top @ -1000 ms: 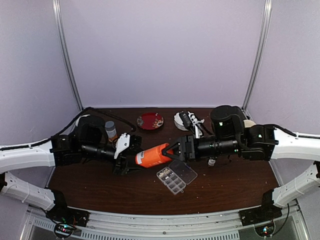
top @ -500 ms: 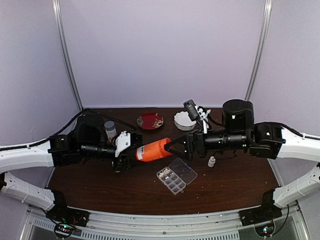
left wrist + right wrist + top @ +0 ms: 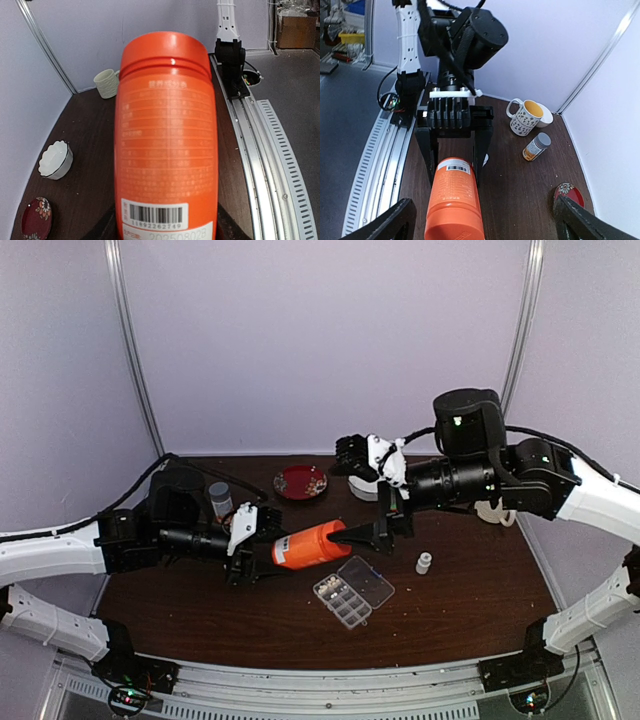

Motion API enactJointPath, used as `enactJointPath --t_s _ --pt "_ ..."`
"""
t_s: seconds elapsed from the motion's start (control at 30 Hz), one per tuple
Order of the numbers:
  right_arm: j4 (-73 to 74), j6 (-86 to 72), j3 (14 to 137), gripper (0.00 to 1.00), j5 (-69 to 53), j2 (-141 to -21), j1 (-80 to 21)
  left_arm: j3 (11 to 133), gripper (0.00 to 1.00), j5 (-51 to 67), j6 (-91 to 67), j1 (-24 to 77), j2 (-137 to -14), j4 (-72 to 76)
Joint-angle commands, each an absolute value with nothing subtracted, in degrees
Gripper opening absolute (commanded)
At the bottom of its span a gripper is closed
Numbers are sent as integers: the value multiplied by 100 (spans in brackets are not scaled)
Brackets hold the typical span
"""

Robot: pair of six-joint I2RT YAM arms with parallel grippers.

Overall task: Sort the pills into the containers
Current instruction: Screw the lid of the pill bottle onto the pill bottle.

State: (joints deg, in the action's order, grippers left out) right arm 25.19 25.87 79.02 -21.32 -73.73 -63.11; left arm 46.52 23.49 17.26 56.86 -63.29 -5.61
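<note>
My left gripper (image 3: pixel 268 552) is shut on the base end of a large orange bottle (image 3: pixel 310 545), held lying level above the table with its cap on. That bottle (image 3: pixel 167 130) fills the left wrist view. My right gripper (image 3: pixel 357 535) stands wide open at the cap end, its fingers (image 3: pixel 395 220) either side of the cap and clear of it. The clear pill box (image 3: pixel 353 593) lies on the table below, lid open. Tiny whitish pills (image 3: pixel 336 593) show in its cells.
At the back are a red plate (image 3: pixel 300 482) and a white scalloped bowl (image 3: pixel 362 487). A small white bottle (image 3: pixel 424 562) stands right of the box. An amber bottle with a grey cap (image 3: pixel 536 146) and a patterned mug (image 3: pixel 525 117) stand by the left arm.
My right gripper has opened off the orange bottle's cap end and its arm has risen and turned. The left gripper keeps the bottle nearly still.
</note>
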Motion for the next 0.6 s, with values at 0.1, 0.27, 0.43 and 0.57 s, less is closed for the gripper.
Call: enactJointPath --t_s 0.1,0.27,0.43,0.57 --pt "3735 3605 8265 100 -2384 -7568 -6350 4810 0 2580 1616 5713 -6205 -255" --pt "3578 3523 7945 99 -2422 -7447 -6413 4839 0 2585 1615 5707 -6262 -255" --pt "3601 3484 7897 89 -1990 -7500 -6471 4916 0 2648 1637 5704 -6300 -290" --pt "3615 3480 7915 83 -1869 -7533 -6474 4939 0 2649 1660 5711 -6321 -312"
